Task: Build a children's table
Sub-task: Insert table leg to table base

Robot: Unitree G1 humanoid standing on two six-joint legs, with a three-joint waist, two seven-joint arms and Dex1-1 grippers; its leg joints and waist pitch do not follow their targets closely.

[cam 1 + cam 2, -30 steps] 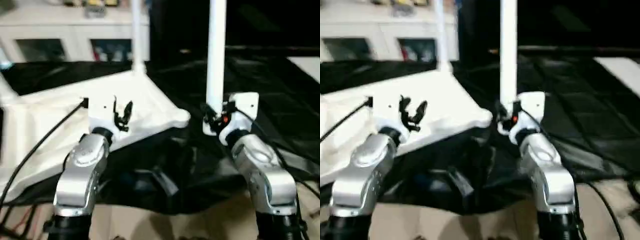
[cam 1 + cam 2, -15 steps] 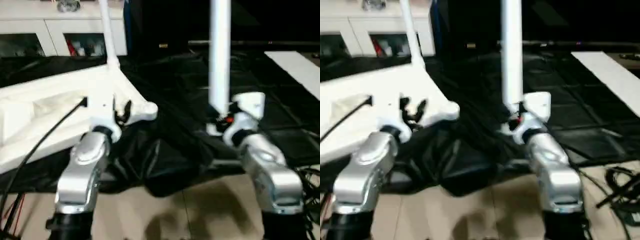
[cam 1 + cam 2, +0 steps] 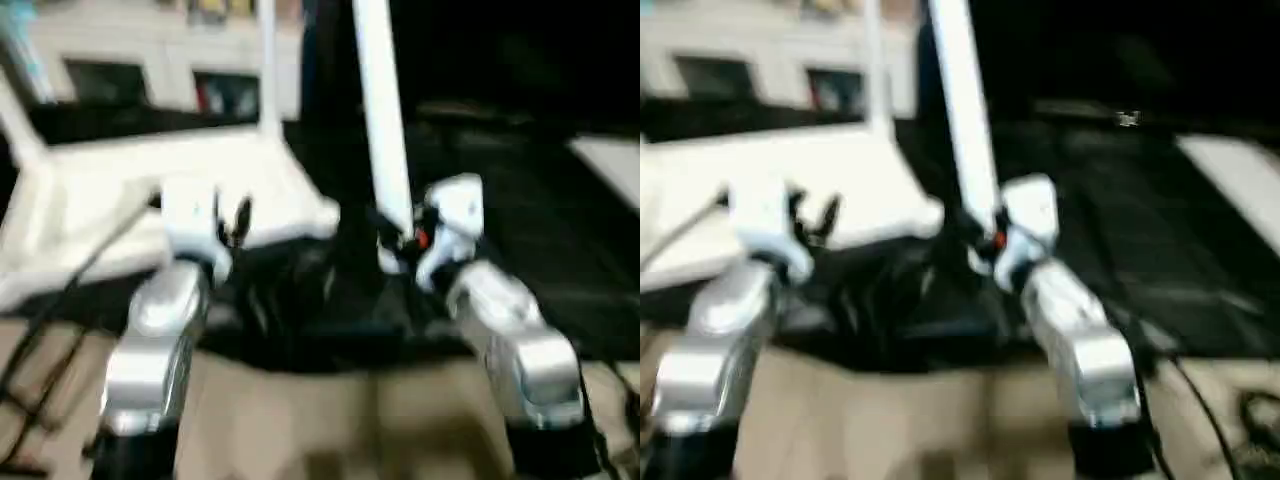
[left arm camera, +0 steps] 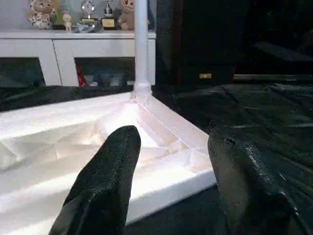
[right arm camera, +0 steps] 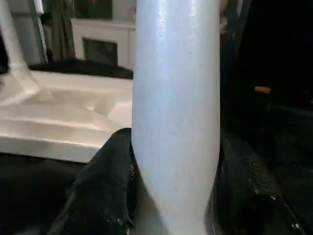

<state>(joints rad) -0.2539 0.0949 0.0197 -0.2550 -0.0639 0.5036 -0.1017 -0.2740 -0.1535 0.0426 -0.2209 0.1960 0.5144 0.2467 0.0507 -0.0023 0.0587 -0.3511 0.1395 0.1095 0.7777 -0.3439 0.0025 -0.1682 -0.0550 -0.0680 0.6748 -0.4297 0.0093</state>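
- Our right gripper (image 3: 398,238) is clamped on a white table leg (image 3: 381,120); the right wrist view shows the tube (image 5: 176,117) pinched between both black fingers (image 5: 105,191).
- We carry that leg near upright, its upper end leaning a little to our left, above the black sheet (image 3: 500,200) and just to the right of the table top's near corner.
- The table top (image 3: 150,190) lies upside down on the black sheet, in front of our left arm; its white underside faces up.
- We see a second leg (image 3: 267,70) already standing in the far corner socket (image 4: 141,90), upright; the left wrist view shows it (image 4: 141,44) rising from that corner.
- Another white leg (image 3: 20,130) rises at a slant from the top's left edge.
- Our left gripper (image 3: 232,220) hovers over the top's near-right part with its fingers (image 4: 105,181) spread apart and nothing between them; in the left wrist view the top's edge (image 4: 161,181) shows in the gap.
- We cannot tell whether those fingers touch the plastic.
- Behind the work stand white cabinets (image 4: 63,54) with small trophies and toy figures (image 4: 88,12) on top.
- A black cable (image 3: 70,290) runs from our left wrist down toward the tan floor (image 3: 320,420) near our forearms.
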